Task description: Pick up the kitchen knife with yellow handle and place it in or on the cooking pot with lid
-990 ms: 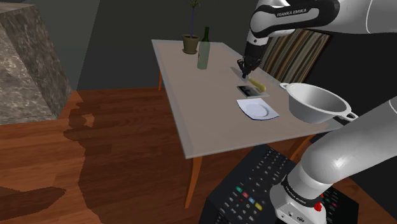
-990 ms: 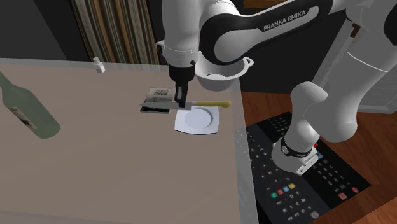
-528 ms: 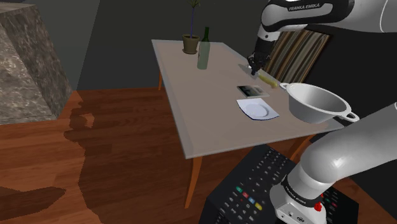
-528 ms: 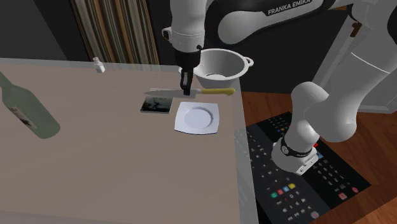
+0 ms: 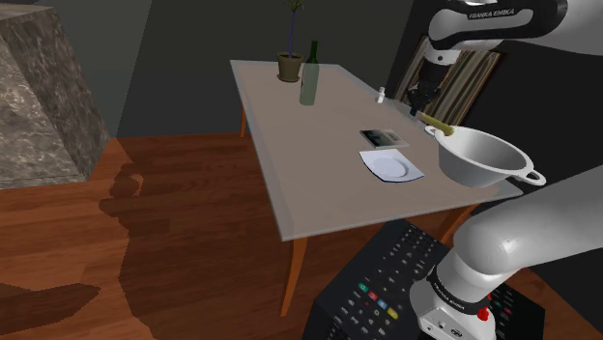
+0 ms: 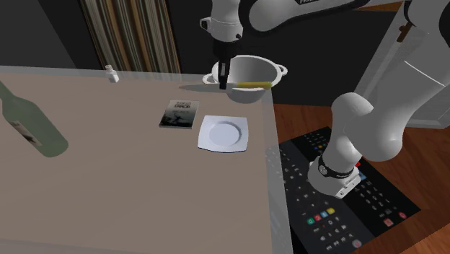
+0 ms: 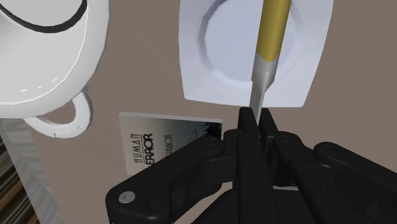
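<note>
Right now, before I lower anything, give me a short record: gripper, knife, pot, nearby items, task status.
gripper: shut on the blade of the knife
knife: lifted off the table, yellow handle pointing away from the gripper, near the pot's rim
pot: white, open, no lid on it
nearby: square white plate, book, both flat on the table
status: knife not yet released

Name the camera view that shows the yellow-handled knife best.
The wrist view: the knife runs long and near, its blade clasped in the gripper. The shoulder view shows a small yellow handle by the pot; the second exterior view shows a thin sliver at its rim.
</note>
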Tool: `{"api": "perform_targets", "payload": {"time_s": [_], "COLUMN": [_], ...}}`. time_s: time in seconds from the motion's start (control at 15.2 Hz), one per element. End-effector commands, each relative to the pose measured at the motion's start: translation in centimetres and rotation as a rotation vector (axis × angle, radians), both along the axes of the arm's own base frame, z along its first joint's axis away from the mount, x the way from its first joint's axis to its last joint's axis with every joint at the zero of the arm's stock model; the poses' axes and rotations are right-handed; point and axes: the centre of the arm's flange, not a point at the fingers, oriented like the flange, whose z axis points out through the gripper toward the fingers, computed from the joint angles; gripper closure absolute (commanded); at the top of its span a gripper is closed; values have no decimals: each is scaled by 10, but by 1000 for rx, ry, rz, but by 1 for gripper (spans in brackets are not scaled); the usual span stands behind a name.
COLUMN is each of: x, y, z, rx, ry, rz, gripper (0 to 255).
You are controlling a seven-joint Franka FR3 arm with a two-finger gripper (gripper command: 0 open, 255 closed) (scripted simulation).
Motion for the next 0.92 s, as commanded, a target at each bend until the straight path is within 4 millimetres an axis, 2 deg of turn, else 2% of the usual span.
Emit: {"api": "perform_targets", "payload": {"time_s": [0.0,0.86], "x": [-20,-138], "y": [-20,-144], "z": [2,8], "rx": [0,0], "ry": [0,0], "rz": [2,2], "gripper": [255,255]}}
